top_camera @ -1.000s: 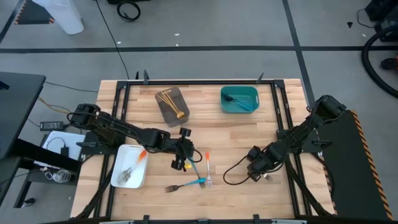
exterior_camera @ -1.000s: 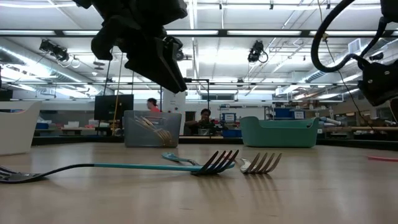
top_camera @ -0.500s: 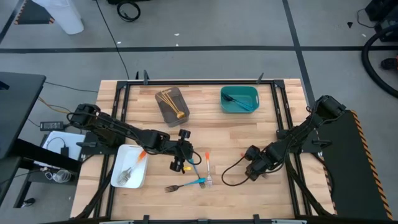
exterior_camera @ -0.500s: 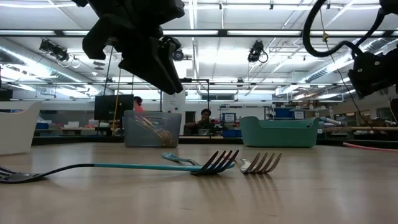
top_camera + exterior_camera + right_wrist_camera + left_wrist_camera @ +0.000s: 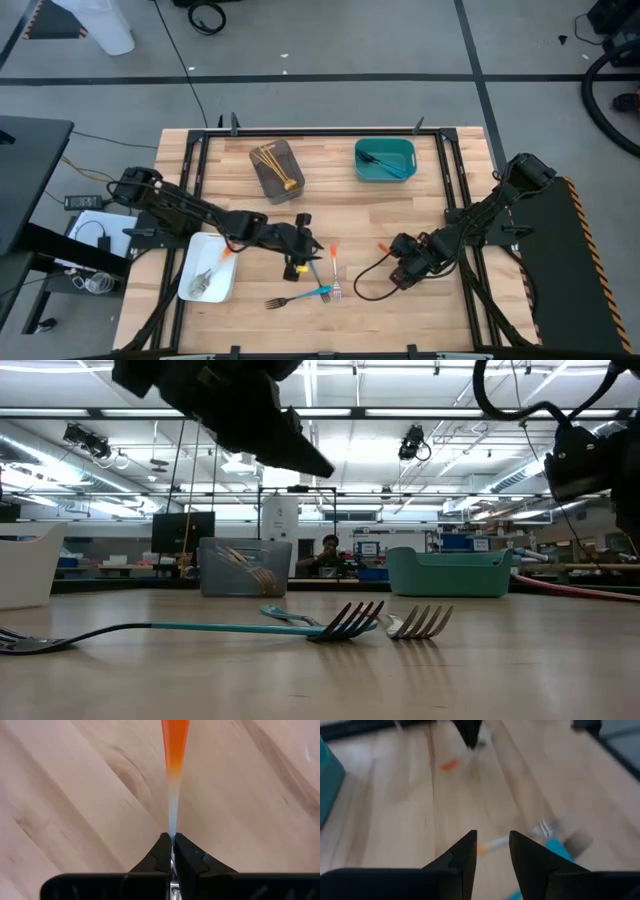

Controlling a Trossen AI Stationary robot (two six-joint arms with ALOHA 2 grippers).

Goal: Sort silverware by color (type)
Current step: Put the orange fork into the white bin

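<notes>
Orange-handled slim fork (image 5: 175,750) sits pinched in my right gripper (image 5: 172,851), above the wooden table (image 5: 380,205), right of centre; my left gripper (image 5: 491,851) hovers part-open, empty, over loose forks (image 5: 322,280).

A grey concrete floor (image 5: 330,40) crossed by dark tape lines surrounds the pale wooden slatted table (image 5: 380,210). Beyond it, long ceiling strip lights (image 5: 420,412) brighten a workshop hall with far benches.
</notes>
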